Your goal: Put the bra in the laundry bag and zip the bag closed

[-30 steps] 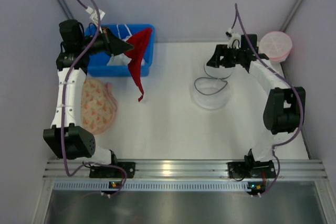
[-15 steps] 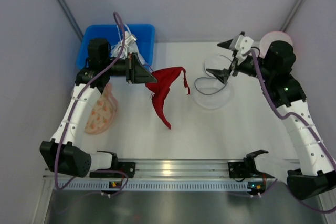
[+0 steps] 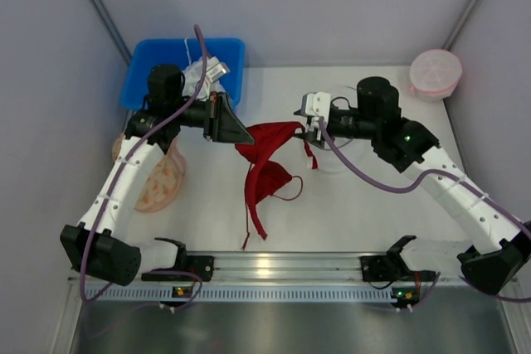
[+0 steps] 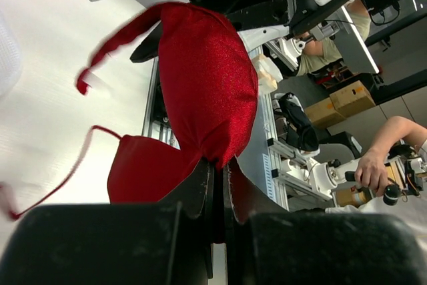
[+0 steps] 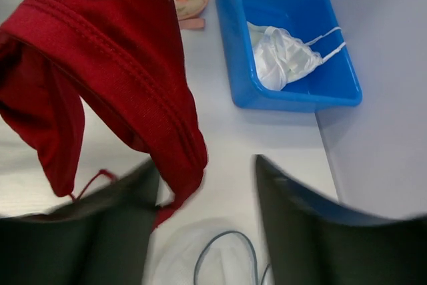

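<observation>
Left gripper (image 4: 217,165) pinched tight on bra (image 3: 265,151); right gripper (image 5: 207,165) half open.
Bra strung between the two grippers at mid-table (image 3: 365,205), one cup and the strings drooping toward the near edge. Its right end sits between the right fingers, unclamped. Bag (image 5: 227,258) lies flat under the right gripper.

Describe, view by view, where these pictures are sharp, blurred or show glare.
Top external view: even soft light, faint shadows, a bright glare spot on the metal rail. Left wrist view: the bra cup is sharp, its strap end smeared, the left gripper dark and out of focus. Right wrist view: the blue bin is sharp, the right gripper blurred.
</observation>
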You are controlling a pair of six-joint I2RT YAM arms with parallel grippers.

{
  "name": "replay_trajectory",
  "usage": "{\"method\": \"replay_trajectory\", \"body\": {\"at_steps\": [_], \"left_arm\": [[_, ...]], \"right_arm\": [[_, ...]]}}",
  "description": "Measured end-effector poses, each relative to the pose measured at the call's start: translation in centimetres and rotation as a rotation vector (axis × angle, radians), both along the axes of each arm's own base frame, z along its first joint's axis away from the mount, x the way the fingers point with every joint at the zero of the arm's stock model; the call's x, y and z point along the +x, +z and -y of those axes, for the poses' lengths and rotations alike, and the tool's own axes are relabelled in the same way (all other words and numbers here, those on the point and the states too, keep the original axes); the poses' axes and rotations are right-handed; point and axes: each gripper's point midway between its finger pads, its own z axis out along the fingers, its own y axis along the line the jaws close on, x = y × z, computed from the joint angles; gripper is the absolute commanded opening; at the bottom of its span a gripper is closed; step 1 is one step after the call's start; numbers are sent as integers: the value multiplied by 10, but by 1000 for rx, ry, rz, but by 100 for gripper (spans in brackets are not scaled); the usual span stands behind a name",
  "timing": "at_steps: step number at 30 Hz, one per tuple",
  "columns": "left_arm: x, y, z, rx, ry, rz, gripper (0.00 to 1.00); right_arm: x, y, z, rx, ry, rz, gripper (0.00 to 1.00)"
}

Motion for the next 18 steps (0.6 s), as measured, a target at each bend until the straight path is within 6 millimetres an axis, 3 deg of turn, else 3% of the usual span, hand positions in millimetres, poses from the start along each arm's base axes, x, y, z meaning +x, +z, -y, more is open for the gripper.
{"method": "replay_trajectory", "body": {"at_steps": [2,3,4,9,13,16,18], "left_arm": [[-1,-1,0,1,-2,-3,0],[-1,-1,0,1,-3,-3,2],[-1,-2,1,1,-3,-1,6],[5,-13,1,23,60,44,36],[32,-41,-4,118,272,142,53],[66,-76,-15,239,427,216,59],[85,-105,-24,329,487,248,61]], "right_arm": [[0,-4,-3,-10,-6,-6,26],[2,-5,-3,-14,-20,-9,6],[3,-5,-3,-17,-34,-9,0],[19,6,4,-14,-145,-7,0],[29,22,9,1,-214,3,0],[35,12,13,-26,-249,-15,0],[42,-10,15,-71,-286,-43,0]]}}
